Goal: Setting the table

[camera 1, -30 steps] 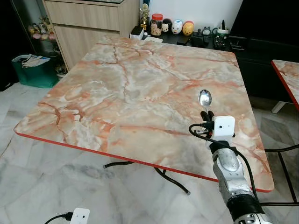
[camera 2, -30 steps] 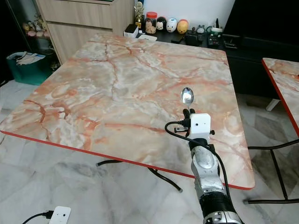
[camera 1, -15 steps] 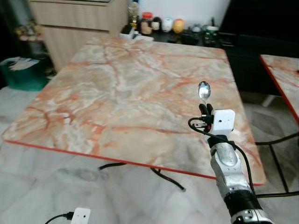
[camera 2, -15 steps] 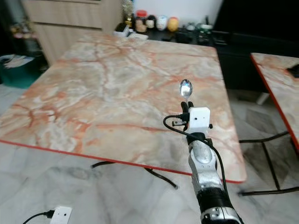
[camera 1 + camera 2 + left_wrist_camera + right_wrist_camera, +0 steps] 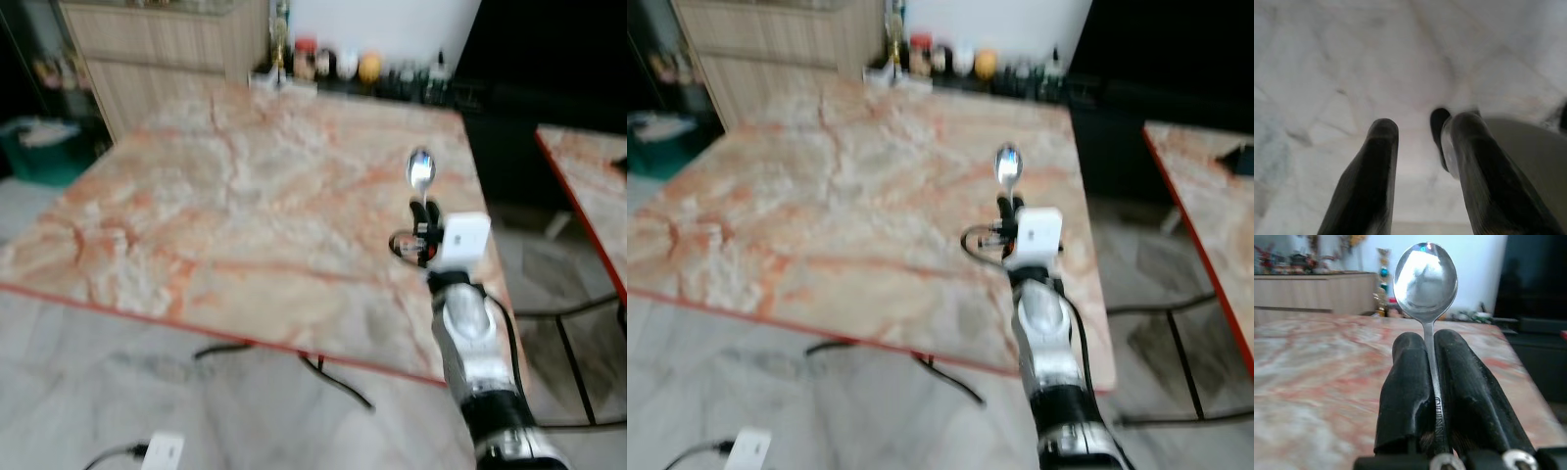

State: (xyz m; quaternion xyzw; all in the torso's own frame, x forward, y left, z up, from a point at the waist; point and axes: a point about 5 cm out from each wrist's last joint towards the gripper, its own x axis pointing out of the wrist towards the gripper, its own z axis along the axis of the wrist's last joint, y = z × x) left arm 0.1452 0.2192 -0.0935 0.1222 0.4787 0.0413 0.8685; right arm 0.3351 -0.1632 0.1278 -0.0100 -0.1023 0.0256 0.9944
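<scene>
While the head camera's pictures are blurred, the left eye view shows a large square surface (image 5: 245, 186) of pink-and-cream marble pattern with a red edge, and the right arm reaching over its near right part. The right pincer (image 5: 424, 211) points away from the robot, and a shiny metal spoon (image 5: 421, 171) stands up out of it, bowl uppermost, held in the air above the marble and not touching it. At the far edge, a row of small jars and figurines (image 5: 338, 64) sits on a dark low cabinet, too blurred to tell apart. The right eye view gives the same scene, with the corner of a second marble table (image 5: 1205, 196) at the right. In the left wrist view, the left pincer (image 5: 1420, 142) hangs over pale tiled floor (image 5: 1327, 63), its two black fingers apart with nothing between them. In the right wrist view, the two black fingers are pressed together on the spoon's thin handle just below the neck, the bowl rising clear above the tips. The spoon looks light, stiff and smooth — likely to swivel or slip in a narrow pinch — so a hold on the flat of the handle, rather than on its edges as here, seems soundest for laying it down.
</scene>
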